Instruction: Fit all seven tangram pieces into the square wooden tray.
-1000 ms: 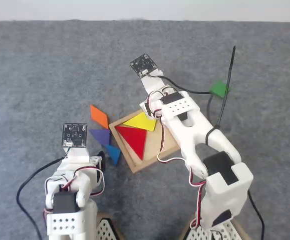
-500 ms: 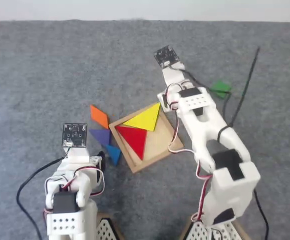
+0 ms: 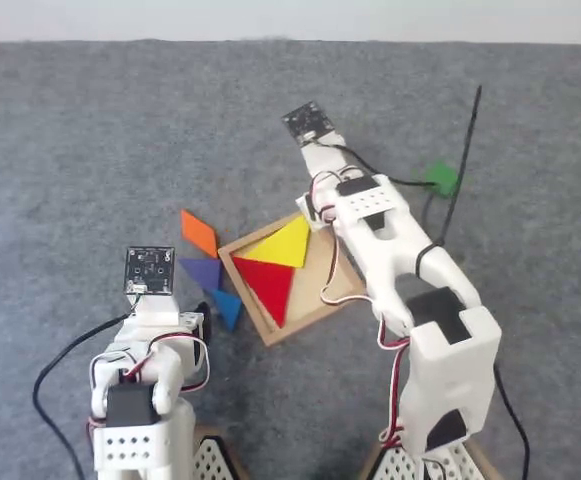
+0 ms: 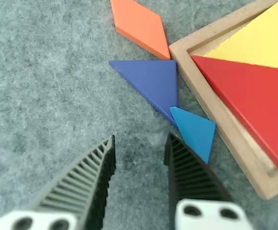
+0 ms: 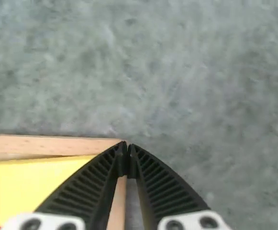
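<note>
Resting on the grey carpet [image 3: 90, 130], the square wooden tray [image 3: 252, 310] sits turned like a diamond between the two arms. A large yellow triangle [image 3: 284, 243] and a large red triangle [image 3: 268, 282] lie flat inside it, side by side and touching. Three pieces lie on the carpet along the tray's outer rim on the left arm's side. They are an orange parallelogram [image 3: 199, 232] just beside one tray corner, a purple triangle [image 3: 202, 272] next to it, and a small blue triangle [image 3: 228, 306] that touches the purple one's tip and lies against the rim. A green piece [image 3: 438, 178] lies well apart on the far side of the right arm, partly crossed by a black cable [image 3: 460, 160]; its shape cannot be made out. The left gripper [image 4: 140, 137] hangs over bare carpet with its jaws spread and nothing between them, one finger just beside the small blue triangle. The right gripper [image 5: 126, 144] has its fingers pressed together on nothing. Its tips are at the tray's rim near a corner, next to the yellow triangle.
</note>
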Robot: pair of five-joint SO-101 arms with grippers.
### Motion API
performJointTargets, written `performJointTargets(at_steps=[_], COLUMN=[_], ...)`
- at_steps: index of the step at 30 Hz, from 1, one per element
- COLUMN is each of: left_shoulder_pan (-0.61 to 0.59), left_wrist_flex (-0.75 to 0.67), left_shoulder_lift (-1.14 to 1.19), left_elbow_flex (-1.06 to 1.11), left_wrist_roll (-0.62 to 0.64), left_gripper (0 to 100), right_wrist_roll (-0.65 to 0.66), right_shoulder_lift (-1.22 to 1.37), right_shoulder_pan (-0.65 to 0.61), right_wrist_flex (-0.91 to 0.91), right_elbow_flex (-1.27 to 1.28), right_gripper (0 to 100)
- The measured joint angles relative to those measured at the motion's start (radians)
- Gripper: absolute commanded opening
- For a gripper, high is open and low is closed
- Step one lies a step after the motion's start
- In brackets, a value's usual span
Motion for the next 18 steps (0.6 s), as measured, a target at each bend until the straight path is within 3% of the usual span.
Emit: performJointTargets(at_steps=[12,18], left_shoulder_pan=[0.0,0.0], left_wrist_flex=[0.0,0.0], left_shoulder_lift=[0.0,0.0], left_elbow_flex=[0.0,0.0], left_wrist_roll=[0.0,0.0], left_gripper=[16,16], right_wrist_roll=[0.0,0.002], right_shoulder_lift=[-0.009,-0.215], right_shoulder_pan=[-0.037,-0.017], right_wrist_flex=[0.038,0.15], right_elbow_flex=[0.009,0.071], right_gripper=[0.6,0.6])
